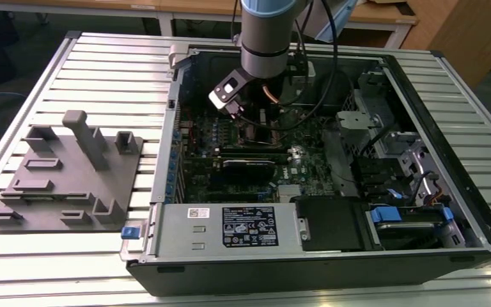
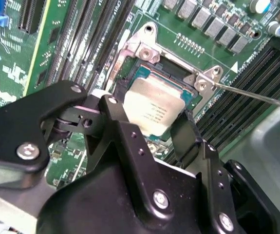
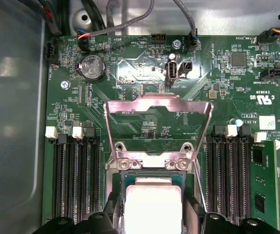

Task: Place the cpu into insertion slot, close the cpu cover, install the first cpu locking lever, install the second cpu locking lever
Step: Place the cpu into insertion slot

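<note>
The cpu [image 2: 154, 108], a flat silver-grey square, sits between my gripper's [image 2: 149, 117] black fingers [image 2: 114, 114], which press on two opposite edges. It hangs low and slightly tilted over the insertion slot [image 2: 171, 70], whose dark centre and silvery rim show past it. The first wrist view has the cpu [image 3: 153, 204] right over the socket, with the cpu cover [image 3: 158, 101] swung open and standing up behind it. A thin locking lever [image 2: 256, 96] sticks out sideways from the socket's corner. In the exterior view the gripper [image 1: 243, 125] reaches down inside the open computer case.
Long black memory slots [image 3: 76, 180] flank the socket on both sides. A power supply box [image 1: 245, 227] with a black label fills the case's near side. Cables [image 1: 314, 102] hang beside the arm. A grey fixture plate [image 1: 66, 173] lies on the exterior view's left.
</note>
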Tool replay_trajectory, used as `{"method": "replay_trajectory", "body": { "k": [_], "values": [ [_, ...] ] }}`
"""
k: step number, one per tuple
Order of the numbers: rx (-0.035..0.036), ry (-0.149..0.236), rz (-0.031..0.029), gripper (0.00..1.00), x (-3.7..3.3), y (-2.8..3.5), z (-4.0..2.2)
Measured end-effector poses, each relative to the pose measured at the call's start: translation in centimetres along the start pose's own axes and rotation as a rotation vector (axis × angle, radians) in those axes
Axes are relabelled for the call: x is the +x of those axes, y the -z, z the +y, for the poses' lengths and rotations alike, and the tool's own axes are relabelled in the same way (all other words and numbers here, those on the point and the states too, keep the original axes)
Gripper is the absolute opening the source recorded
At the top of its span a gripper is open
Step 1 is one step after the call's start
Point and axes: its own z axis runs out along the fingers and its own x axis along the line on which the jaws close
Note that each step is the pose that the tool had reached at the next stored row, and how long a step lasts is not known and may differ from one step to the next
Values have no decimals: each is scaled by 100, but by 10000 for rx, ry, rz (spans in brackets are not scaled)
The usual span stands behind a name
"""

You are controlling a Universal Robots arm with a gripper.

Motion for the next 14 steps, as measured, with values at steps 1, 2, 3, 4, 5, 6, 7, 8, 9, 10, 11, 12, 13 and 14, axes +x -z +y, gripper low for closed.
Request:
{"method": "replay_trajectory", "body": {
  "k": [1,2,3,4,5,6,7,8,9,10,11,12,13,14],
  "values": [
    [3,1,-4,62,-1,2,0],
    [4,1,-6,62,-1,2,0],
    [4,1,-7,62,-1,2,-1],
    [4,1,-7,62,-1,5,0],
    [3,0,-5,62,0,15,0],
    [3,1,-5,62,0,34,1],
    [4,1,-7,62,1,55,2],
    [5,0,-8,62,1,76,3],
    [4,0,-7,62,2,97,4],
    [3,1,-6,62,2,117,6],
    [4,1,-7,62,3,134,7],
    [4,1,-7,62,3,146,7],
    [4,1,-6,62,3,150,8],
    [2,1,-4,62,4,150,8]
  ]
}}
